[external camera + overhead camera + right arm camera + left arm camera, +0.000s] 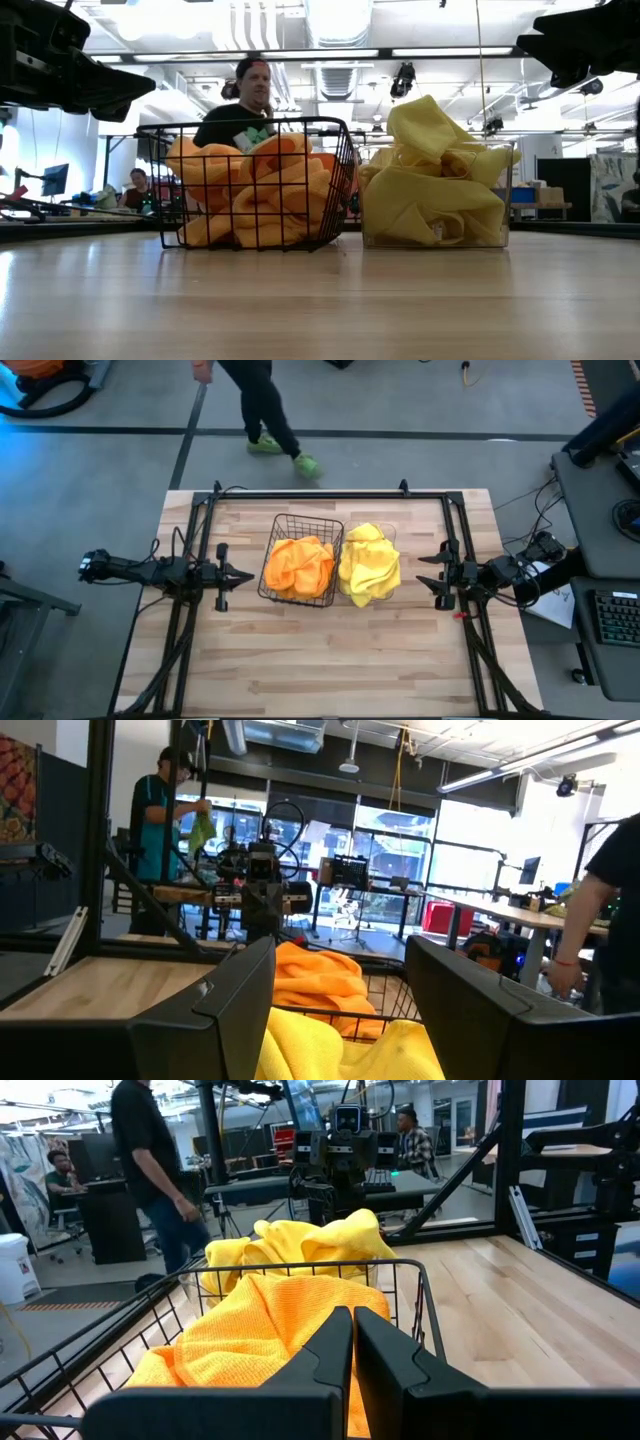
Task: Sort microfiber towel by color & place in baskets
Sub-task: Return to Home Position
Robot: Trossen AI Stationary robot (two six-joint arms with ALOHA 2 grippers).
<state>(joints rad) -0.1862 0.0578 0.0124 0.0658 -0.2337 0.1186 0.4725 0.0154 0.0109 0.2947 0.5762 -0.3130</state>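
Observation:
Orange towels (298,566) fill the black wire basket (285,524) at the table's middle; the heap shows in the low view (255,195) and the left wrist view (270,1335). Yellow towels (369,564) are piled above the rim of the clear plastic basket (500,200) to its right, also seen in the low view (435,180) and the right wrist view (350,1045). My left gripper (245,576) hovers left of the wire basket, shut and empty (353,1342). My right gripper (425,570) hovers right of the clear basket, open and empty (340,970).
Both baskets stand side by side on the wooden table (320,660), with bare wood toward the near edge. A black frame (330,493) runs round the table's far and side edges. A person (260,405) walks beyond the far edge; other people sit in the room behind.

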